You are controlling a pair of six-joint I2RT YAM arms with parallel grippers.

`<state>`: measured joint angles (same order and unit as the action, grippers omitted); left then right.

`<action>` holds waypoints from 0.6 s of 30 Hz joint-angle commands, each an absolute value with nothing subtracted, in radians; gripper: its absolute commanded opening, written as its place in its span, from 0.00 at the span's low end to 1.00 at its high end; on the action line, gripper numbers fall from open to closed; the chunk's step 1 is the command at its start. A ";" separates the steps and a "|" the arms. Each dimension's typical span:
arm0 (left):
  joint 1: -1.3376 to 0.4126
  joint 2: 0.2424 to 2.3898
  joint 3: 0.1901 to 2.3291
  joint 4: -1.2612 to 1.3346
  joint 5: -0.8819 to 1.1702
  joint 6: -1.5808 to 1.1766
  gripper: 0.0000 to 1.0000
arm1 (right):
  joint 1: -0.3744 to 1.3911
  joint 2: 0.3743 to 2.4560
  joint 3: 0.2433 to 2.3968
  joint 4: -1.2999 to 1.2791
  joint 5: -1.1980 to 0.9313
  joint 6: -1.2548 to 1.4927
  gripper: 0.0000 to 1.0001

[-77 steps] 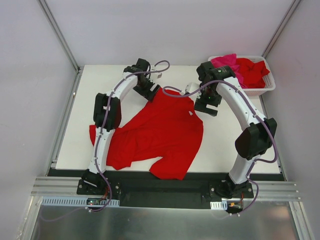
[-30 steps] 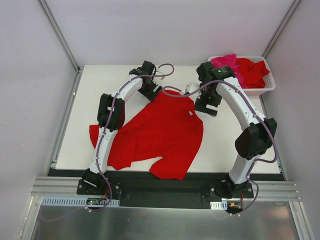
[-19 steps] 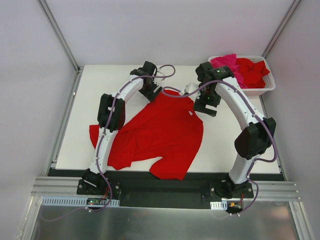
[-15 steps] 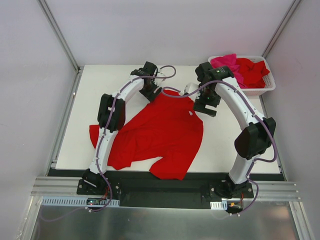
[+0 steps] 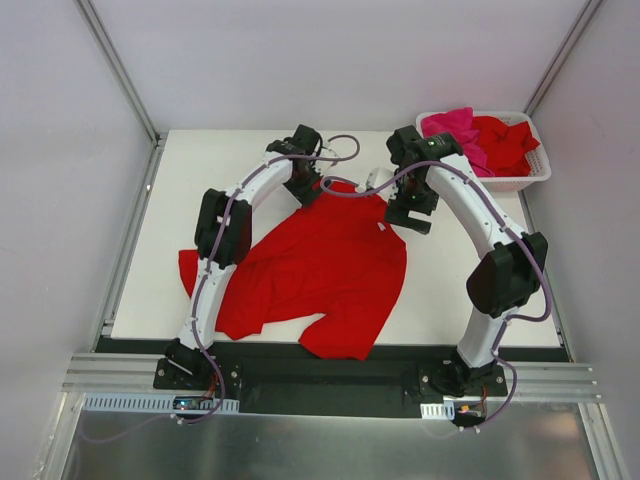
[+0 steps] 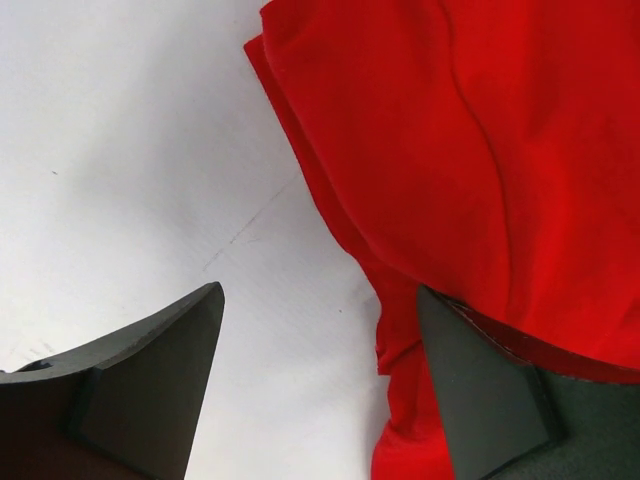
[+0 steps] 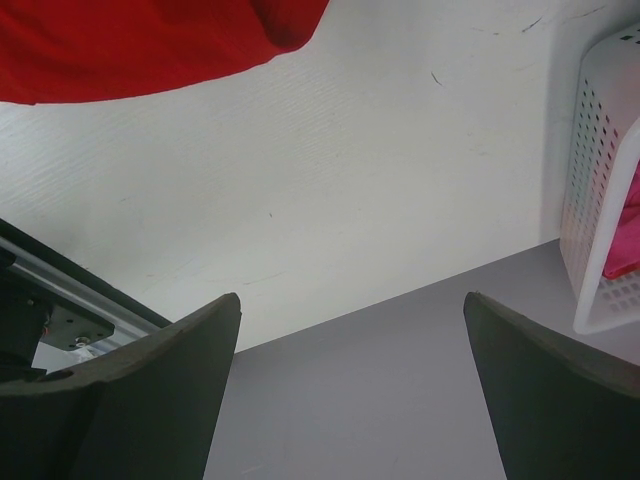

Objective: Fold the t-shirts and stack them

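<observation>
A bright red t-shirt lies spread and rumpled on the white table. More t-shirts, one magenta-pink and one red, are heaped in the basket. My left gripper hovers at the spread shirt's far edge. In the left wrist view it is open, with the shirt's folded edge by its right finger. My right gripper is at the shirt's far right corner. It is open and empty, with the red cloth at the frame's top left.
A white slotted basket stands at the table's back right corner; its wall shows at the right of the right wrist view. Grey walls close in the table. A metal rail runs along the near edge by the arm bases.
My left gripper has slid to the right along the shirt's far edge. The right gripper has shifted slightly to the left. Both stay open, and the shirt has not moved.
</observation>
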<state>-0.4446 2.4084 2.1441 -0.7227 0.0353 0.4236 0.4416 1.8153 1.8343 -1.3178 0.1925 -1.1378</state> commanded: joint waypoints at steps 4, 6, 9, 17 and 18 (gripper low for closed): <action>-0.462 2.310 2.143 -0.739 0.005 0.440 0.78 | 0.457 1.821 1.847 -1.434 0.207 -1.135 0.96; -0.460 2.309 2.138 -0.741 0.005 0.434 0.78 | 0.457 1.821 1.847 -1.434 0.207 -1.135 0.96; -0.460 2.315 2.131 -0.739 0.014 0.422 0.78 | 0.457 1.819 1.842 -1.437 0.209 -1.137 0.96; -0.465 2.353 2.132 -0.741 0.064 0.388 0.78 | 0.459 1.804 1.822 -1.440 0.212 -1.135 0.96; -0.465 2.358 2.135 -0.739 0.074 0.387 0.78 | 0.459 1.802 1.816 -1.442 0.213 -1.135 0.96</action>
<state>-0.4530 2.3833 2.1284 -0.7231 0.0269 0.4133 0.4522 1.8153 1.8339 -1.3178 0.1982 -1.1378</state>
